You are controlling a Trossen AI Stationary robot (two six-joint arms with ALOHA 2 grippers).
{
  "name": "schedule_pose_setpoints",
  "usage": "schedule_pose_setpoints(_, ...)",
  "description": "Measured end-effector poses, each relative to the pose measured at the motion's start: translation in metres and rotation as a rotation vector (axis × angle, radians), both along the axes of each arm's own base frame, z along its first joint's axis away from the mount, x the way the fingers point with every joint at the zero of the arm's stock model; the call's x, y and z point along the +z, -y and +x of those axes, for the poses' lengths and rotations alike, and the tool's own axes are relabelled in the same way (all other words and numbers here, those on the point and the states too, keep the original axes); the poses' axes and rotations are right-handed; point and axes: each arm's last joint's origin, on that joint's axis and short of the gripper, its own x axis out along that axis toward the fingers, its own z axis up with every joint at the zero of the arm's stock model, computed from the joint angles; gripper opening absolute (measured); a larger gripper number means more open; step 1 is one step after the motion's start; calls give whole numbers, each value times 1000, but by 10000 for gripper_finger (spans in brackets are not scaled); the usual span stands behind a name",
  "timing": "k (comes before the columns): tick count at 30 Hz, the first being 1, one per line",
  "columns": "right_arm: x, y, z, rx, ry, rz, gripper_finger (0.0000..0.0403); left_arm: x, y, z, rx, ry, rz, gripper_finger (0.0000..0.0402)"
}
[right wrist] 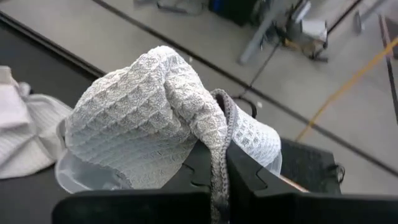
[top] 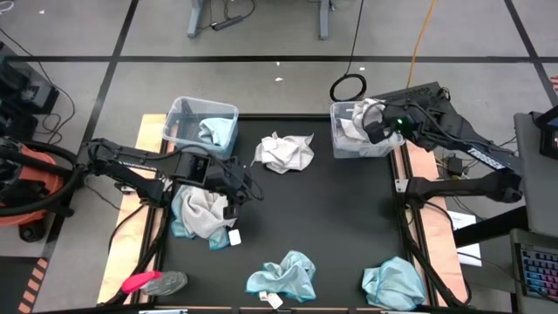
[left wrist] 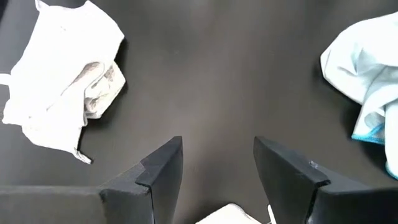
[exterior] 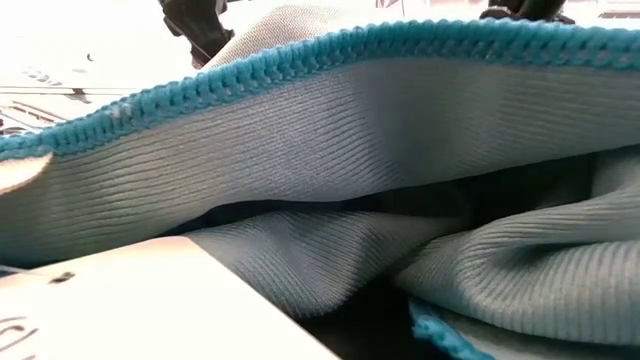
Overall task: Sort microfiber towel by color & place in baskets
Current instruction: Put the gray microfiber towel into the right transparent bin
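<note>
on the black-matted table, one clear plastic basket sits at the far left corner with a teal microfiber towel in it. a second clear plastic basket sits at the far right corner; the right pincer hangs over it, clamped on a grey-white waffle towel. a crumpled white towel lies between the baskets. the left pincer is left of centre, beside a grey-white towel. two teal towels lie near: one mid, one right.
</note>
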Motion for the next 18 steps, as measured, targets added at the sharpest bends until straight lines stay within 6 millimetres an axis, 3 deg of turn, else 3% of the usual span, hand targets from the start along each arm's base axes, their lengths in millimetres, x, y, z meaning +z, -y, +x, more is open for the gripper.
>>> schedule_pose_setpoints(18, -51, 83, 25, -119, -139, 339, 6, 3, 0, 4, 0, 51, -6, 203)
